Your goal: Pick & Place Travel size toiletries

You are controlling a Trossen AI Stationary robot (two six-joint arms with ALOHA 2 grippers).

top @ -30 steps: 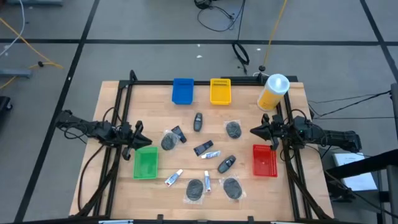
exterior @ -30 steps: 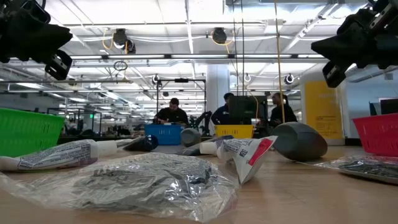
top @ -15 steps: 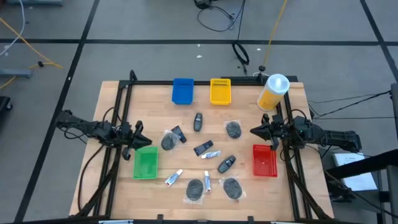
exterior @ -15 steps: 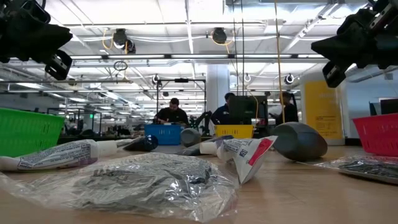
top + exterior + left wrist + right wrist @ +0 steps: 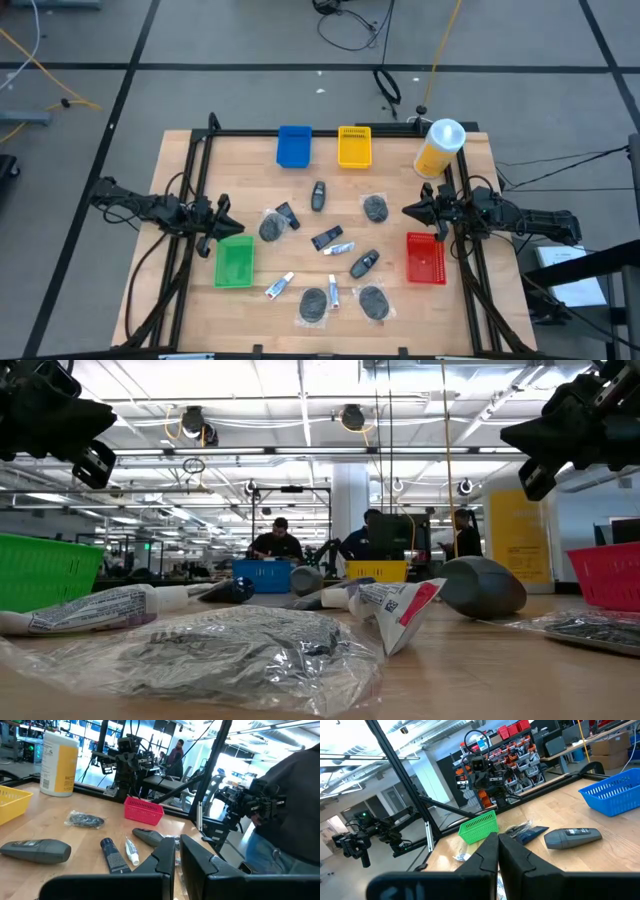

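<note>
Three white toiletry tubes point(image 5: 279, 287) point(image 5: 333, 291) point(image 5: 341, 248), four bins point(image 5: 235, 261) point(image 5: 294, 146) point(image 5: 355, 147) point(image 5: 425, 257), two closed grippers point(image 5: 232, 224) point(image 5: 407, 211)

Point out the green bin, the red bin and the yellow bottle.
green bin point(image 5: 234, 262), high view, on its mesh floor.
red bin point(image 5: 425, 258), high view, on its floor.
yellow bottle point(image 5: 438, 148), high view, between its white cap and yellow body.

The left hand point(image 5: 232, 226) and the right hand point(image 5: 406, 211) both hang up off the surface point(image 5: 400, 300), one at each side, fingers pressed together, holding nothing.
</note>
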